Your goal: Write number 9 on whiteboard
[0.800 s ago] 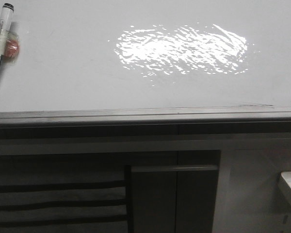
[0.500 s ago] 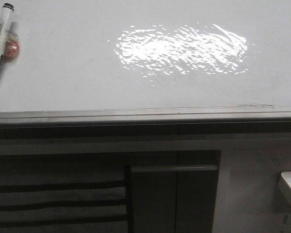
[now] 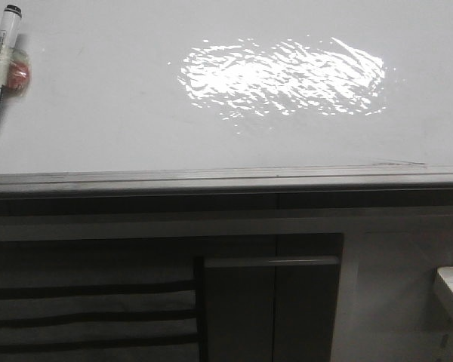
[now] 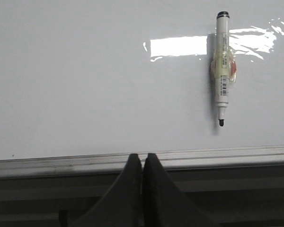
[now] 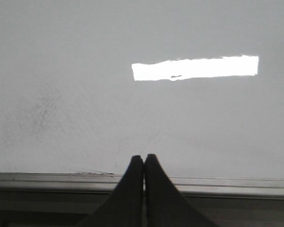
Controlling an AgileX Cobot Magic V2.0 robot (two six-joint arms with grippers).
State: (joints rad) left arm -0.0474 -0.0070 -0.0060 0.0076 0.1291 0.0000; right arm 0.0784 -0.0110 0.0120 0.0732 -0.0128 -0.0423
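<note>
White marker (image 4: 222, 71) bears an unreadable barcode label.

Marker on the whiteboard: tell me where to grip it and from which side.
Grip the marker across its white barrel, between the black end cap and the orange lump stuck at mid-length, coming straight down at the whiteboard. It lies flat, so only its long sides are free.

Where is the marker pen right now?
The marker lies on the whiteboard at the front view's far left, beside a small orange-red thing, well left of the bright glare.
</note>
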